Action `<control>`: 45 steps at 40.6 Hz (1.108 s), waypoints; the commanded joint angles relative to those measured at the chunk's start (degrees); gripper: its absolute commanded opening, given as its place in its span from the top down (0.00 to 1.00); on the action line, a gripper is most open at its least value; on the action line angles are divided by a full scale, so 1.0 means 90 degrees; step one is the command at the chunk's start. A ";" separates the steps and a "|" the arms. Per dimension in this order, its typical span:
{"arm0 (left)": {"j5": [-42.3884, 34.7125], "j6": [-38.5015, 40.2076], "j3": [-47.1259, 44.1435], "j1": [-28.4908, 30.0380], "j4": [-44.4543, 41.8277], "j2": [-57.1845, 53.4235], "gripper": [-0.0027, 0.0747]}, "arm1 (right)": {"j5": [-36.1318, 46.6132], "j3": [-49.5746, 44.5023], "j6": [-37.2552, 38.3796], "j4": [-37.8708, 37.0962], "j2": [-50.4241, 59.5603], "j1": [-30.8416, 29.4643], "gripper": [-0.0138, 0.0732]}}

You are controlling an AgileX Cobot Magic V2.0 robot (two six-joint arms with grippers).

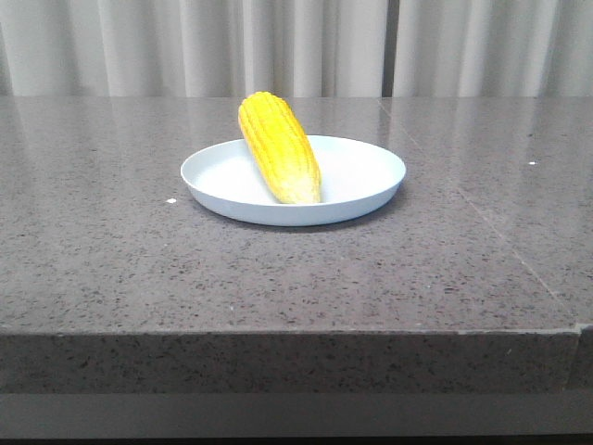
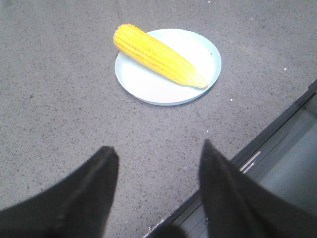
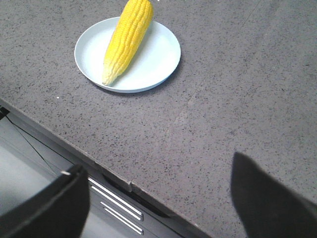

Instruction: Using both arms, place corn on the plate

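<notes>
The yellow corn (image 1: 279, 147) lies on the pale bluish-white plate (image 1: 367, 176) in the middle of the table, its thick end over the far-left rim and its paler tip toward the front. Both also show in the left wrist view, the corn (image 2: 156, 55) on the plate (image 2: 205, 47), and in the right wrist view, the corn (image 3: 127, 38) on the plate (image 3: 158, 54). My left gripper (image 2: 157, 151) is open and empty, over the table's front edge, well back from the plate. My right gripper (image 3: 158, 166) is open and empty, also over the front edge. Neither gripper shows in the front view.
The grey speckled stone table (image 1: 111, 241) has a seam running back from a notch at its front right edge (image 1: 578, 326). A white curtain (image 1: 296, 46) hangs behind. Below the front edge lies dark framing with metal strips (image 3: 116, 201).
</notes>
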State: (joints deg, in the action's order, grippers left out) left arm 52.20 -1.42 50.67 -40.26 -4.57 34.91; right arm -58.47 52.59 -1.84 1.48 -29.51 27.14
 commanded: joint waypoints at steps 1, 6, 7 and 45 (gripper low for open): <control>-0.0423 0.0055 0.0065 -0.0033 0.0013 0.0016 0.75 | 0.0364 0.0148 -0.0073 -0.0094 -0.0037 -0.0006 0.36; -0.0435 0.0055 0.0013 -0.0033 0.0013 0.0016 0.91 | 0.0318 0.0148 -0.0073 -0.0094 -0.0037 -0.0006 0.62; -0.0435 0.0055 0.0013 -0.0033 0.0013 0.0016 0.94 | 0.0307 0.0148 -0.0073 -0.0088 -0.0037 -0.0006 0.68; -0.0443 0.0055 -0.0048 -0.0033 0.0013 -0.0108 0.99 | 0.0266 0.0148 -0.0073 -0.0066 -0.0037 -0.0006 0.92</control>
State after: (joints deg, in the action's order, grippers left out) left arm 51.96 -1.42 49.20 -40.26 -4.57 34.55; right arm -59.40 52.59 -1.84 1.48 -29.51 27.14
